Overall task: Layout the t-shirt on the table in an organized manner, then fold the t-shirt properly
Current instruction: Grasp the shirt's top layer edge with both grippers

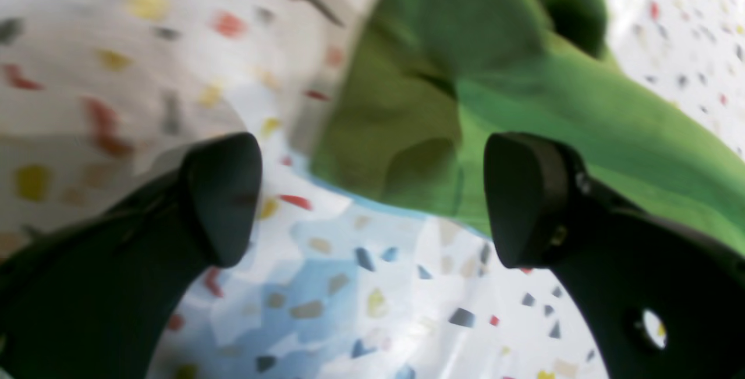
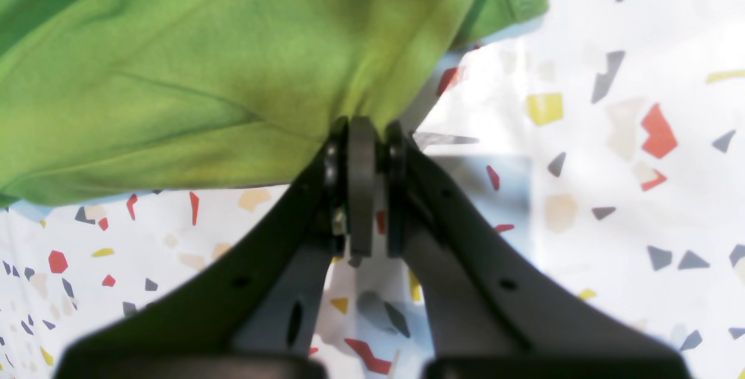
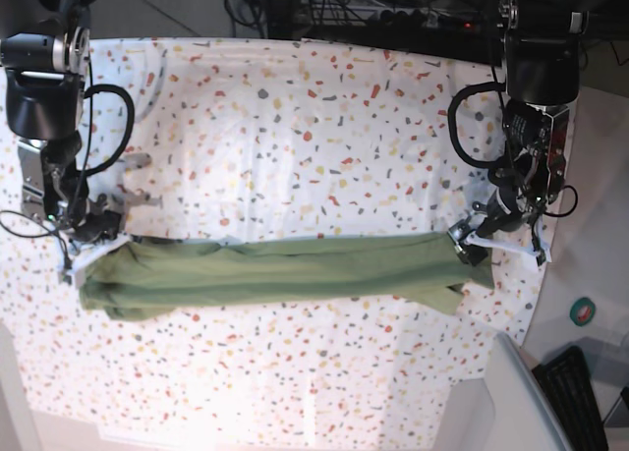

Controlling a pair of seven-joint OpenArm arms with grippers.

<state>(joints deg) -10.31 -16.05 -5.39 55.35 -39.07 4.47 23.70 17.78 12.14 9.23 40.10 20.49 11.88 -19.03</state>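
Observation:
The olive-green t-shirt (image 3: 285,269) lies pulled into a long band across the speckled table (image 3: 295,127), from near the left edge to the right side. My right gripper (image 3: 84,237) is at the band's left end; in the right wrist view it is shut (image 2: 362,128) on a bunched fold of the t-shirt (image 2: 204,64). My left gripper (image 3: 474,243) is at the band's right end. In the left wrist view it is open (image 1: 372,192), its black fingers (image 1: 224,192) wide apart, with the edge of the t-shirt (image 1: 495,88) lying loose between and beyond them.
A white bin (image 3: 511,402) stands off the table's front right corner, with a green tape roll (image 3: 583,311) and a keyboard (image 3: 582,382) beside it. Cables and equipment (image 3: 393,14) run along the far edge. Speckled cloth (image 3: 295,382) lies in front of the shirt.

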